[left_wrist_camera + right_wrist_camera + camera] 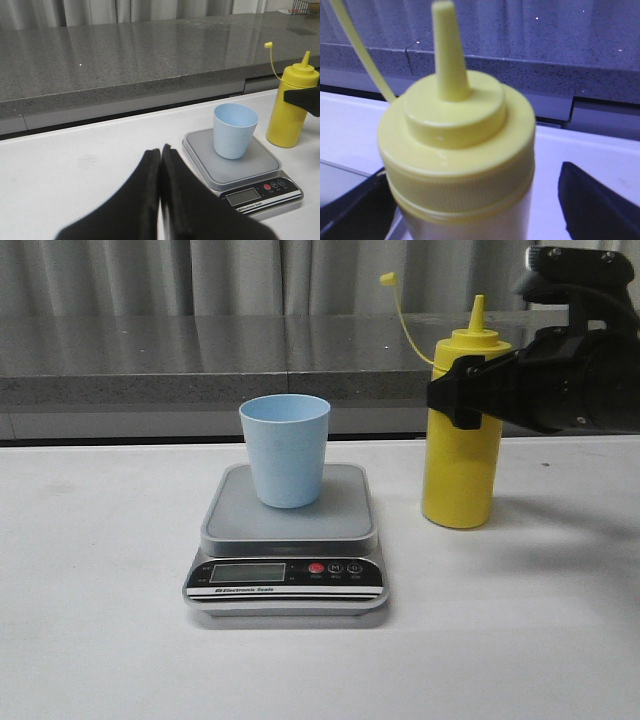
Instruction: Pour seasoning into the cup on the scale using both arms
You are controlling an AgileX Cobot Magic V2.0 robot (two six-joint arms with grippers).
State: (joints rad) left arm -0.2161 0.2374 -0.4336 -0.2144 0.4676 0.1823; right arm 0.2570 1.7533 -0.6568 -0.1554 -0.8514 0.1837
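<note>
The pale blue cup (285, 450) stands upright on the grey platform of the scale (345, 520), near the middle of the white table. The yellow seasoning bottle (460, 475) stands upright on the table just right of the scale, its cap (388, 278) hanging off on its tether. My right gripper (462, 392) is open and straddles the bottle's upper body. In the right wrist view the bottle (460, 150) sits between the fingers (592, 205), with a gap on one side. My left gripper (161, 152) is shut and empty, left of the scale (240, 172) and cup (234, 130).
A grey stone counter ledge (200, 360) runs along the back of the table, with curtains behind it. The scale's black panel (285, 575) with display and buttons faces the front edge.
</note>
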